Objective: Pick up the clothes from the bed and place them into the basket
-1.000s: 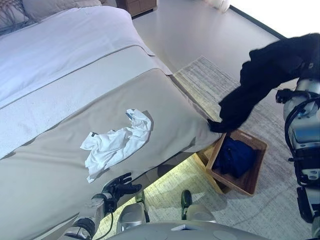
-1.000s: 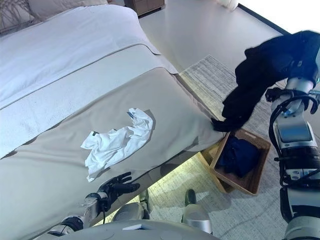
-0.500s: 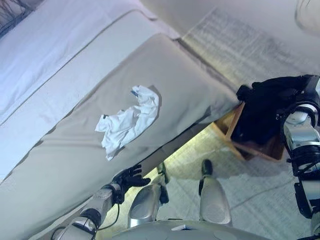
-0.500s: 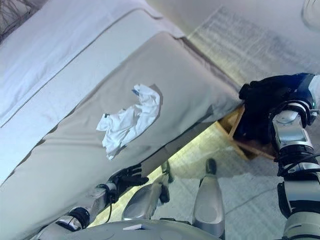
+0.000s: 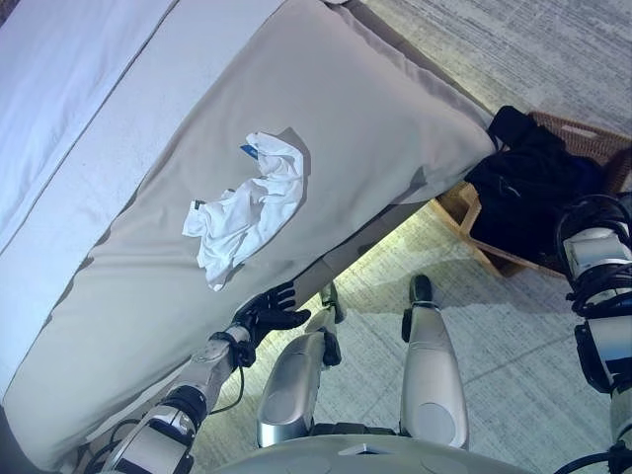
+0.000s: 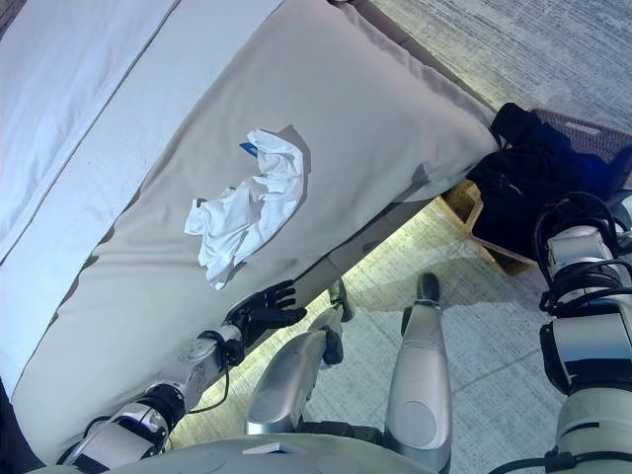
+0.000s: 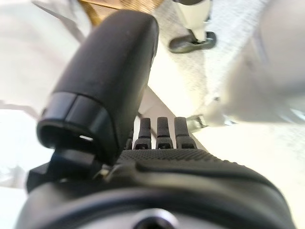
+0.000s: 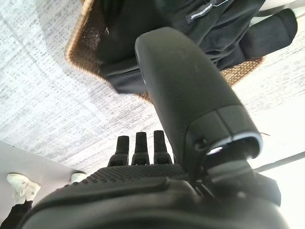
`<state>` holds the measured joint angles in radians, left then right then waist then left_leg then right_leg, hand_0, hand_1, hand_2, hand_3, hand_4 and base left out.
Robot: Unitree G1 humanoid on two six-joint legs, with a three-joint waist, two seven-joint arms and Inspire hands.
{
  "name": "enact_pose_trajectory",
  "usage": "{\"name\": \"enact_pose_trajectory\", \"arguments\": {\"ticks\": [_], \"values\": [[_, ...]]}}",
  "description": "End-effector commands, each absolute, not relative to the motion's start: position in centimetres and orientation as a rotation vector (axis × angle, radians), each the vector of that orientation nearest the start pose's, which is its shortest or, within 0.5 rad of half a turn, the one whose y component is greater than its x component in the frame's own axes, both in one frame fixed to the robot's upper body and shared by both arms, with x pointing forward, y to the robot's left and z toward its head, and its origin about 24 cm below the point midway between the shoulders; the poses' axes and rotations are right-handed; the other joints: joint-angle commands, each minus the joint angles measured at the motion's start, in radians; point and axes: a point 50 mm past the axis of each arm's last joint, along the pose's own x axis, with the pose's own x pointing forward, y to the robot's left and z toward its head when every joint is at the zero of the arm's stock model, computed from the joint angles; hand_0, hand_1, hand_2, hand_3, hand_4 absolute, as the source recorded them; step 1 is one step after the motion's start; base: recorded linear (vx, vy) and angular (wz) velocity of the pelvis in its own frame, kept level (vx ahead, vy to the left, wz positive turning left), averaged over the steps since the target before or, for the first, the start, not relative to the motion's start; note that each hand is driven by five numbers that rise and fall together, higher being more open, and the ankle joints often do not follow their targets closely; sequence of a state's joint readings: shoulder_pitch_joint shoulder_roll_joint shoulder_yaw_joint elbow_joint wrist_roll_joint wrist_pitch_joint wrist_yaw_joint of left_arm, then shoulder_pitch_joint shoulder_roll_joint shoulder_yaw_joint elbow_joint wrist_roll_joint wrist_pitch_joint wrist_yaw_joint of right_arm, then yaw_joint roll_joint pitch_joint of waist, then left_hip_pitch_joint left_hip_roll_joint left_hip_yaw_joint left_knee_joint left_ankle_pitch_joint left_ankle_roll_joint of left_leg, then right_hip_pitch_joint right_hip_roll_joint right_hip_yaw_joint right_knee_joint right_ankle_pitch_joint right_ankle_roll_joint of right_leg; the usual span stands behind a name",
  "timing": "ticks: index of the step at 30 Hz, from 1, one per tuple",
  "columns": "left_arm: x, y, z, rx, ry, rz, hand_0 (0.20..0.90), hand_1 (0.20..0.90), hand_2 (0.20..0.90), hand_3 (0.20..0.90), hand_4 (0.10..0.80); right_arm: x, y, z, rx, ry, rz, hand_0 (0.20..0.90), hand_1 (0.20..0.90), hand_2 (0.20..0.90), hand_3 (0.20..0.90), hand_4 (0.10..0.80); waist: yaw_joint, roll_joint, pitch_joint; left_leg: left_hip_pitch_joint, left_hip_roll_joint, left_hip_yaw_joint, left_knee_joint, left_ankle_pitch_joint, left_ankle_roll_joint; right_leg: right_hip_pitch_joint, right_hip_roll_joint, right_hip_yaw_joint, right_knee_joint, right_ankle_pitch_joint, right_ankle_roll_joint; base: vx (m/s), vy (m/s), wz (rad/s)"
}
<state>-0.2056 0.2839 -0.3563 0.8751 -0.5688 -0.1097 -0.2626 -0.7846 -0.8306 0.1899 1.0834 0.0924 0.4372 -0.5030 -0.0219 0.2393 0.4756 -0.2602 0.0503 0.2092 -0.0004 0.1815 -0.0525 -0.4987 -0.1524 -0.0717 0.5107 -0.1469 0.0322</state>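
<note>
Now the black garment (image 5: 528, 188) lies in the basket (image 5: 583, 128), released.

head eyes: down on bed (image 5: 326, 128) | wrists: close, share basket (image 8: 81, 45)

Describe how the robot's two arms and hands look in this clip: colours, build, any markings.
Both arms are silver-grey segments joined by black ringed joints. The left hand is dark with slim black fingers. The right hand is equally dark, with a textured palm, a bulky smooth black thumb and ridged fingers. No markings are legible.
</note>
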Motion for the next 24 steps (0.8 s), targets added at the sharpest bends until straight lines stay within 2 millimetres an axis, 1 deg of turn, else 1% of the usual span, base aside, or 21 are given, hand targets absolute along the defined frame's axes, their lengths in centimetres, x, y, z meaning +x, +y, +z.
{"name": "enact_pose_trajectory", "arguments": {"ticks": [1,3,4,5,7,8,9,10,11,12,13,14,16,18,21,24], "values": [[21.3,19.7,-9.4,-0.143,0.643,-0.216,0.900,0.900,0.900,0.900,0.800,29.8,-42.2,22.0,-0.852,0.163,-1.263,0.900,0.900,0.900,0.900,0.800,-0.009,0.010,0.030,-0.043,-0.040,-0.071,0.185,-0.188,-0.008,0.092,0.025,-0.126,-0.064,-0.064,-0.070,0.012,0.114,0.06],[20.4,20.0,-9.9,-0.157,0.665,-0.197,0.900,0.900,0.900,0.900,0.800,30.1,-40.7,25.2,-0.860,-0.051,-1.289,0.900,0.900,0.900,0.900,0.800,-0.010,0.001,0.024,-0.018,-0.037,-0.067,0.160,-0.186,-0.011,0.120,0.030,-0.127,-0.098,-0.056,-0.064,0.003,0.156,0.06],[20.1,20.0,-10.1,-0.170,0.672,-0.183,0.900,0.900,0.900,0.900,0.800,30.3,-39.8,26.6,-0.853,-0.140,-1.285,0.900,0.900,0.900,0.900,0.800,-0.011,-0.001,0.021,-0.016,-0.031,-0.056,0.144,-0.164,-0.006,0.124,0.036,-0.136,-0.124,-0.023,-0.068,-0.009,0.215,0.09],[19.7,20.1,-10.4,-0.186,0.684,-0.165,0.900,0.900,0.900,0.900,0.800,30.3,-38.4,28.3,-0.872,-0.265,-1.279,0.900,0.900,0.900,0.900,0.800,-0.013,-0.009,0.012,0.001,-0.030,-0.053,0.124,-0.161,-0.007,0.141,0.042,-0.133,-0.151,-0.014,-0.062,-0.002,0.239,0.10],[19.1,20.3,-10.8,-0.218,0.705,-0.129,0.900,0.900,0.900,0.900,0.800,29.9,-35.5,30.4,-0.873,-0.480,-1.213,0.900,0.900,0.900,0.900,0.800,-0.019,-0.032,-0.009,0.035,-0.032,-0.048,0.096,-0.162,-0.008,0.181,0.049,-0.127,-0.201,0.002,-0.050,0.100,0.260,0.08],[18.9,20.5,-11.0,-0.233,0.716,-0.110,0.900,0.900,0.900,0.900,0.800,29.8,-34.1,30.8,-0.885,-0.553,-1.146,0.900,0.900,0.900,0.900,0.800,-0.020,-0.049,-0.023,0.051,-0.033,-0.046,0.084,-0.163,-0.008,0.203,0.050,-0.126,-0.231,0.014,-0.042,0.089,0.200,0.06],[18.8,20.5,-11.1,-0.234,0.722,-0.103,0.900,0.900,0.900,0.900,0.800,29.7,-33.5,31.0,-0.886,-0.572,-1.118,0.900,0.900,0.900,0.900,0.800,-0.019,-0.058,-0.030,0.058,-0.033,-0.045,0.079,-0.164,-0.007,0.213,0.049,-0.128,-0.243,0.019,-0.039,0.069,0.174,0.04],[18.6,20.7,-11.2,-0.242,0.733,-0.084,0.900,0.900,0.900,0.900,0.800,29.7,-32.2,30.9,-0.904,-0.622,-1.031,0.900,0.900,0.900,0.900,0.800,-0.015,-0.079,-0.045,0.069,-0.036,-0.047,0.076,-0.169,-0.005,0.233,0.046,-0.132,-0.268,0.032,-0.031,0.049,0.116,0.05],[18.5,20.9,-11.3,-0.244,0.740,-0.075,0.900,0.900,0.900,0.900,0.800,29.8,-31.5,30.8,-0.930,-0.635,-0.979,0.900,0.900,0.900,0.900,0.800,-0.011,-0.090,-0.053,0.073,-0.038,-0.049,0.075,-0.171,-0.003,0.242,0.044,-0.135,-0.280,0.037,-0.027,0.055,0.173,0.17],[18.2,21.3,-11.4,-0.250,0.752,-0.056,0.900,0.900,0.900,0.900,0.800,30.2,-30.2,30.3,-0.962,-0.643,-0.859,0.900,0.900,0.900,0.900,0.800,0.000,-0.112,-0.068,0.081,-0.043,-0.055,0.074,-0.176,0.002,0.262,0.041,-0.143,-0.302,0.049,-0.020,0.046,0.113,0.22],[18.0,21.5,-11.5,-0.247,0.759,-0.045,0.900,0.900,0.900,0.900,0.800,30.4,-29.6,30.0,-0.972,-0.634,-0.810,0.900,0.900,0.900,0.900,0.800,0.007,-0.124,-0.076,0.084,-0.044,-0.058,0.072,-0.177,0.004,0.271,0.040,-0.148,-0.311,0.054,-0.016,0.054,0.115,0.28],[17.7,21.8,-11.7,-0.242,0.771,-0.031,0.900,0.900,0.900,0.900,0.800,31.0,-28.7,29.3,-0.992,-0.613,-0.702,0.900,0.900,0.900,0.900,0.800,0.021,-0.146,-0.088,0.091,-0.046,-0.064,0.071,-0.181,0.008,0.287,0.038,-0.158,-0.325,0.063,-0.010,0.039,0.062,0.27],[17.4,22.4,-11.8,-0.234,0.784,-0.011,0.900,0.900,0.900,0.900,0.800,31.9,-27.3,28.1,-1.039,-0.572,-0.561,0.900,0.900,0.900,0.900,0.800,0.045,-0.178,-0.098,0.094,-0.053,-0.076,0.079,-0.189,0.019,0.306,0.032,-0.170,-0.335,0.073,-0.001,0.031,0.066,0.27],[17.2,22.8,-11.9,-0.210,0.797,0.005,0.900,0.900,0.900,0.900,0.800,33.1,-25.8,26.6,-1.091,-0.525,-0.426,0.900,0.900,0.900,0.900,0.800,0.084,-0.211,-0.101,0.095,-0.060,-0.089,0.100,-0.201,0.034,0.333,0.026,-0.198,-0.338,0.081,0.006,0.036,0.024,0.25],[17.5,23.5,-11.7,-0.196,0.795,0.025,0.900,0.900,0.900,0.900,0.800,34.7,-23.5,25.1,-1.172,-0.483,-0.264,0.900,0.900,0.900,0.900,0.800,0.140,-0.234,-0.091,0.078,-0.070,-0.117,0.139,-0.214,0.054,0.349,0.012,-0.233,-0.322,0.080,0.012,0.027,0.070,0.44],[18.4,24.3,-11.1,-0.176,0.777,0.028,0.900,0.900,0.900,0.900,0.800,36.3,-21.5,24.4,-1.268,-0.459,-0.194,0.900,0.900,0.900,0.900,0.800,0.200,-0.244,-0.067,0.053,-0.081,-0.157,0.156,-0.213,0.068,0.355,0.003,-0.266,-0.297,0.075,0.015,-0.001,0.054,0.50]]}}
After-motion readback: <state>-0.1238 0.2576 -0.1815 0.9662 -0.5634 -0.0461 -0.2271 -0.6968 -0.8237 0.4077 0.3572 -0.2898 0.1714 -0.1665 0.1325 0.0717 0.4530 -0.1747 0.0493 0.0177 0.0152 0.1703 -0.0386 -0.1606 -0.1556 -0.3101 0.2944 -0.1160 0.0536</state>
